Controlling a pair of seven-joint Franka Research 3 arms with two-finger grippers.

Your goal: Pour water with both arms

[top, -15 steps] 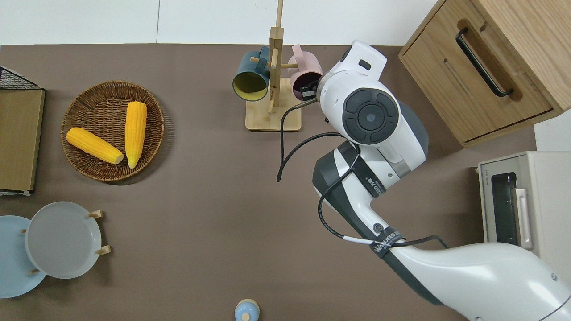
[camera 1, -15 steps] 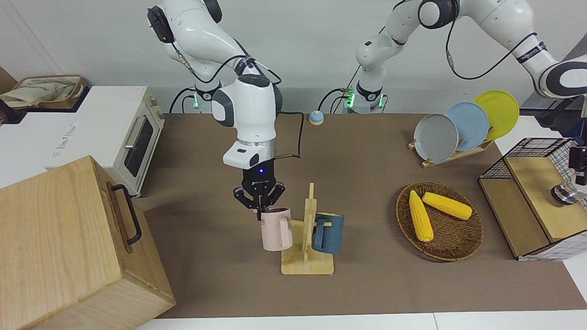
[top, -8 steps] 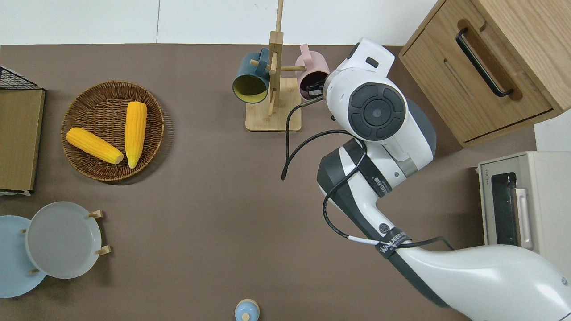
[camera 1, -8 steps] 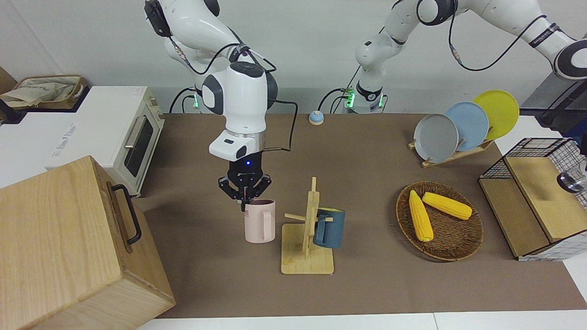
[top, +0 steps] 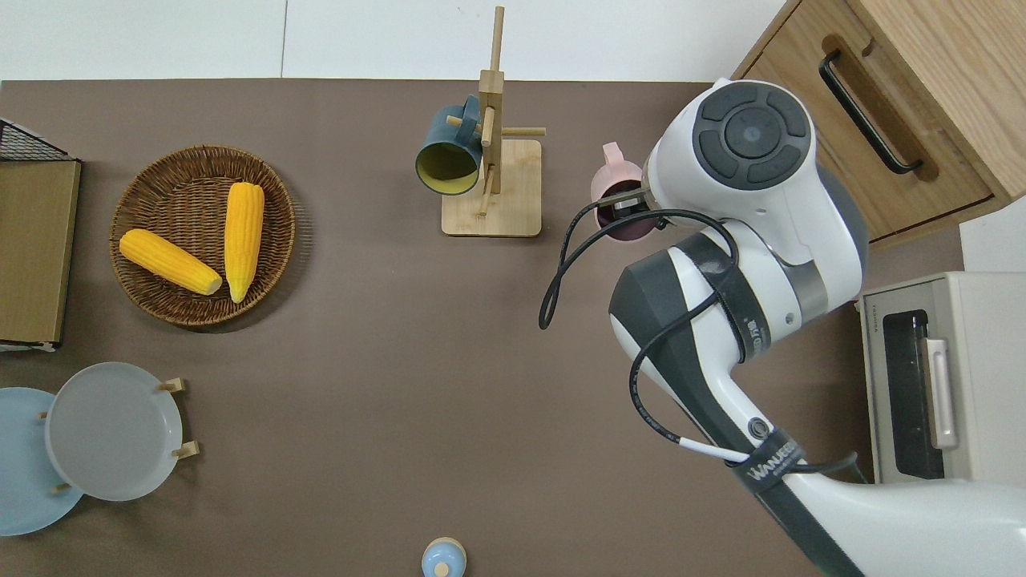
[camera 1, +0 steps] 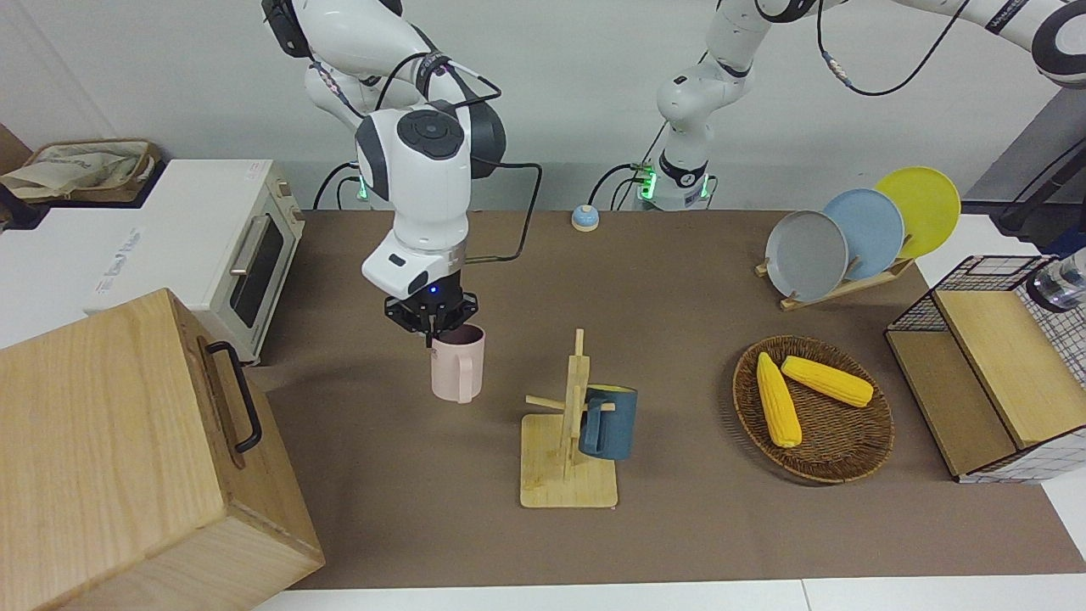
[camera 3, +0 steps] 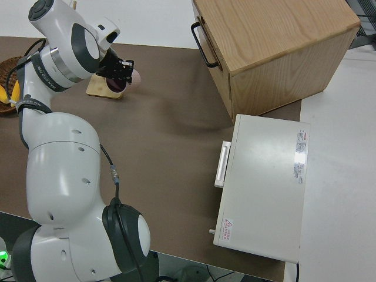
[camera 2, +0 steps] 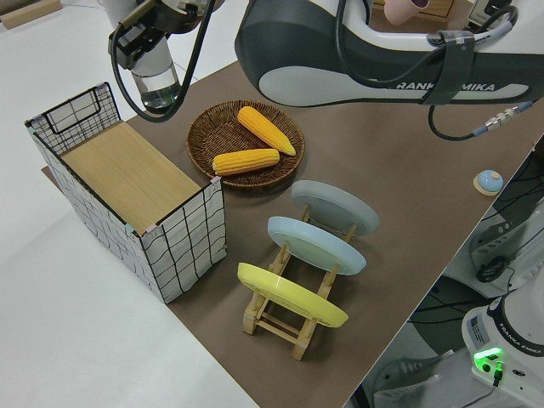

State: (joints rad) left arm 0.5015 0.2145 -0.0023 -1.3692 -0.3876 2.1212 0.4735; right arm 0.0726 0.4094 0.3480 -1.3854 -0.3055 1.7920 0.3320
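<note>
My right gripper (camera 1: 430, 327) is shut on the rim of a pink mug (camera 1: 458, 367), held upright over the brown table between the wooden mug rack (camera 1: 568, 488) and the wooden cabinet. From overhead the pink mug (top: 613, 170) pokes out from under the right arm's wrist. A dark blue mug (camera 1: 609, 423) hangs on the rack. My left gripper (camera 2: 146, 53) is shut around the middle of a white container (camera 2: 159, 85) with a clear end, held in the air by the wire-sided box (camera 2: 119, 170). The front view shows only that container (camera 1: 1056, 286), at the frame edge.
A wicker basket (camera 1: 814, 471) with two corn cobs lies beside the wire-sided box. A rack of three plates (camera 1: 857, 233) stands nearer to the robots. A toaster oven (camera 1: 204, 238) and a wooden cabinet (camera 1: 110, 458) fill the right arm's end. A small blue bell (camera 1: 584, 218) sits near the arm bases.
The right gripper drew the pink mug off the rack peg and carried it toward the robots and the right arm's end. The left arm lifted the white container off the wire-sided box.
</note>
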